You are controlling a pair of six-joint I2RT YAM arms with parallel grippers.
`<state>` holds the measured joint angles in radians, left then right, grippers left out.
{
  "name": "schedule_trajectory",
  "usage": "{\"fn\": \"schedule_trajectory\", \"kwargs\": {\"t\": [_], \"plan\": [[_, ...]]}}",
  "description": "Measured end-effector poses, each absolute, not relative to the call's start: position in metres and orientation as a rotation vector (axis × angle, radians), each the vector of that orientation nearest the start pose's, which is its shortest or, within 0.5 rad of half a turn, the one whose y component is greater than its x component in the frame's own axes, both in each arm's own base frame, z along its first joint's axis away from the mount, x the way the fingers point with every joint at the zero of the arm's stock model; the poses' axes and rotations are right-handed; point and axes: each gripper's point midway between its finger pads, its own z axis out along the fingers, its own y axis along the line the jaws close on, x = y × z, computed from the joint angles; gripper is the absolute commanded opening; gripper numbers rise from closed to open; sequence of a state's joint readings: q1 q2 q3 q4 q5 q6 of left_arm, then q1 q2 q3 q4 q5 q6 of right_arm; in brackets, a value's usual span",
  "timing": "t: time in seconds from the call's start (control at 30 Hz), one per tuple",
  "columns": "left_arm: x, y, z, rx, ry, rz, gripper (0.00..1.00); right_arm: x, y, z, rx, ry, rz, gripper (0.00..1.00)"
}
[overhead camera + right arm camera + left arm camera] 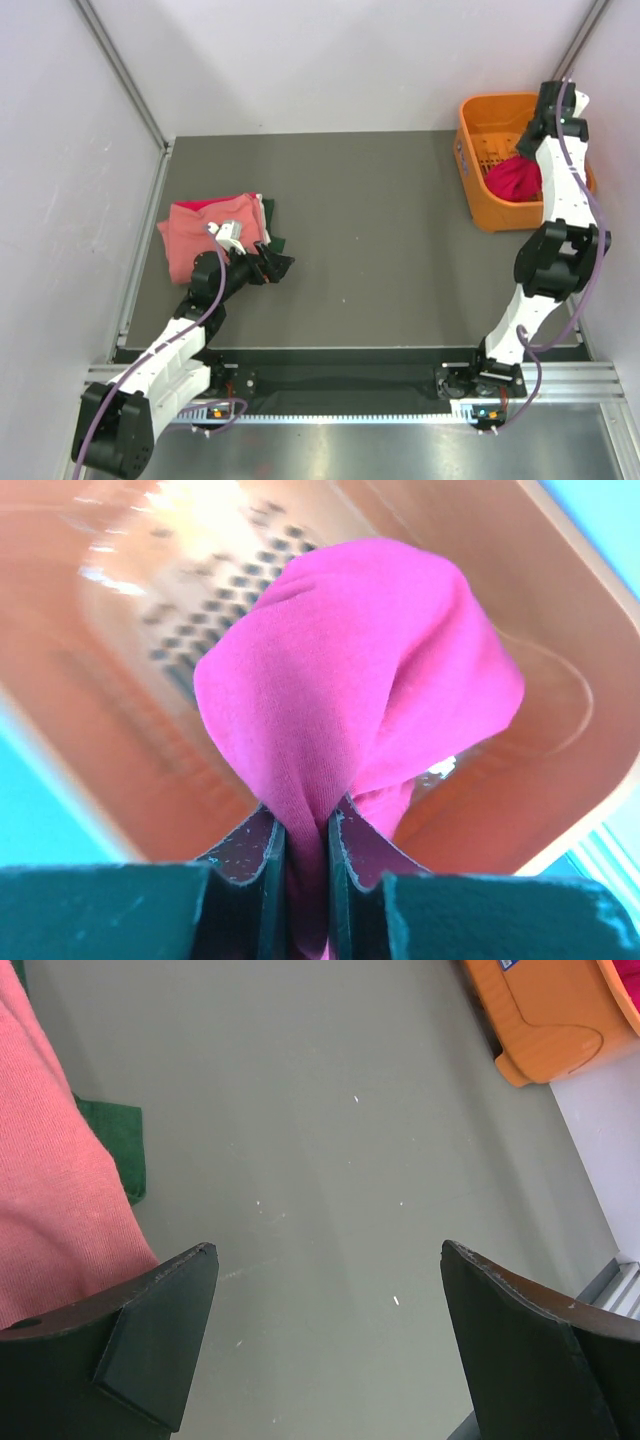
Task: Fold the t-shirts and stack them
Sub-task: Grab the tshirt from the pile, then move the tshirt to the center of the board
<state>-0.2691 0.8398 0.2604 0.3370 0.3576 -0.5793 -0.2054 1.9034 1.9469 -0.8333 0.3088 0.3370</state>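
1. This is a robotics lab test cell, not a home or shop.
2. Plain white panels (330,60) close in the dark grey surface (400,230) at the top and both sides of the frame.
3. Aluminium rails (118,62) run up the corners.
4. The cabled left arm (165,355) and right arm (515,320) are bolted to a metal base frame (590,380) along the bottom.

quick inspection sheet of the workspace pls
surface: dark grey table, bare in the middle
job's things: salmon pink shirt lying on dark green shirt, left side; crimson shirt bunched at the orange basket, far right
clutter: nothing seen
grippers: left gripper open, empty, beside the stack; right gripper shut on crimson shirt
cables: purple cables along both arms
surroundings: white walls, metal frame rails
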Motion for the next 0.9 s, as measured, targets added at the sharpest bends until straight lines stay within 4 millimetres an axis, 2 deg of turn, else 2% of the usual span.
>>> {"fn": "schedule_trajectory", "kwargs": {"t": [0.07, 0.17, 0.3, 0.37, 0.43, 0.5, 0.6, 0.67, 0.73, 0.8, 0.9], "plan": [[0.264, -0.159, 0.137, -0.028, 1.897, -0.914, 0.97, 0.477, -0.127, 0.252, 0.725, 2.181, -0.256, 0.0], [0.264, -0.159, 0.137, -0.028, 1.897, -0.914, 0.97, 0.479, -0.093, 0.297, 0.615, 2.116, -0.18, 0.0], [0.264, -0.159, 0.137, -0.028, 1.896, -0.913, 0.97, 0.467, -0.015, 0.377, 0.391, 1.984, -0.036, 0.0], [0.265, -0.158, 0.137, -0.03, 1.896, -0.91, 0.97, 0.452, 0.025, 0.417, 0.278, 1.903, 0.055, 0.0], [0.265, -0.158, 0.137, -0.031, 1.894, -0.907, 0.97, 0.432, 0.057, 0.456, 0.185, 1.815, 0.153, 0.0], [0.265, -0.158, 0.139, -0.031, 1.889, -0.907, 0.97, 0.414, 0.07, 0.483, 0.135, 1.748, 0.23, 0.0], [0.265, -0.157, 0.139, -0.031, 1.886, -0.906, 0.97, 0.394, 0.083, 0.506, 0.068, 1.682, 0.331, 0.0], [0.265, -0.157, 0.139, -0.032, 1.888, -0.904, 0.97, 0.386, 0.1, 0.503, 0.002, 1.675, 0.41, 0.0], [0.265, -0.157, 0.139, -0.033, 1.889, -0.904, 0.97, 0.383, 0.119, 0.483, -0.06, 1.713, 0.471, 0.0], [0.265, -0.157, 0.138, -0.033, 1.89, -0.904, 0.97, 0.382, 0.139, 0.444, -0.117, 1.803, 0.523, 0.0], [0.265, -0.157, 0.139, -0.033, 1.89, -0.904, 0.97, 0.38, 0.164, 0.365, -0.184, 1.982, 0.57, 0.0]]}}
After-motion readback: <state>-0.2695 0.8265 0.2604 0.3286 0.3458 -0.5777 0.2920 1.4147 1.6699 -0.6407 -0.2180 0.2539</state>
